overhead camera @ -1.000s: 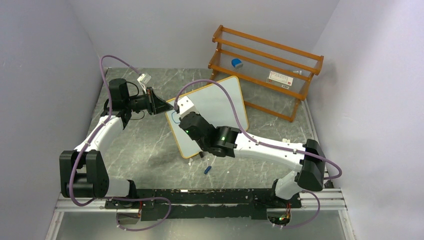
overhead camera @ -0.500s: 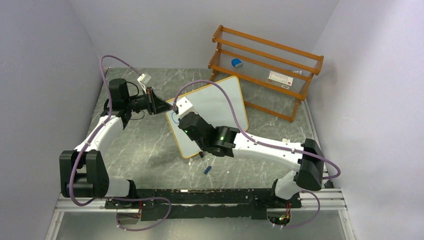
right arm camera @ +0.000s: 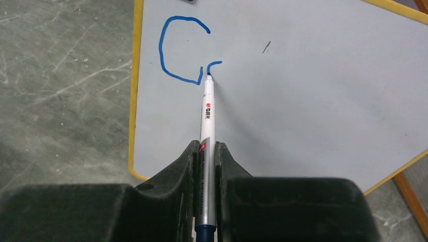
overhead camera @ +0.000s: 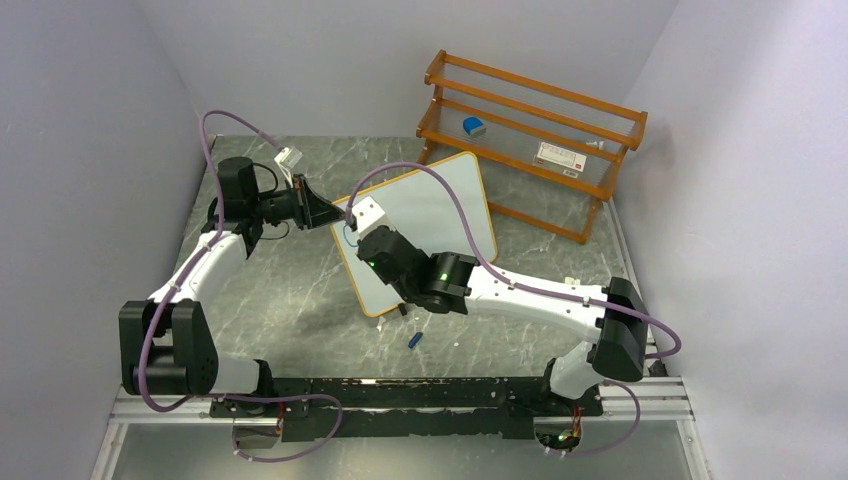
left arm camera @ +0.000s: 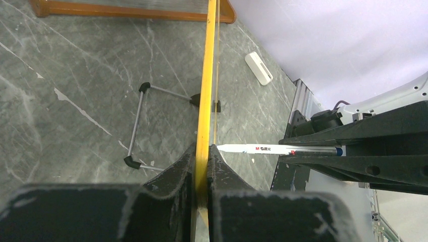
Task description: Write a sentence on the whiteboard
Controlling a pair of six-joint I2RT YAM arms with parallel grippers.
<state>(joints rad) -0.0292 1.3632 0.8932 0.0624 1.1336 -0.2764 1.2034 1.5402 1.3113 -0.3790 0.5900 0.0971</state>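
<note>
My right gripper [right arm camera: 206,147] is clenched on a white marker [right arm camera: 207,108], and its tip touches the whiteboard [right arm camera: 313,101] just right of a big blue "C". The marker's long axis points straight away from the fingers, up the board in this wrist view. Only a small hook of a second letter is there, so I judge the sentence [right arm camera: 176,50] is at its very beginning. The free white area lies to the right of the tip; the next strokes must go there. My left gripper [left arm camera: 203,151] pinches the board's yellow frame at its left edge. The board stands in the middle of the table [overhead camera: 290,290], between both arms.
</note>
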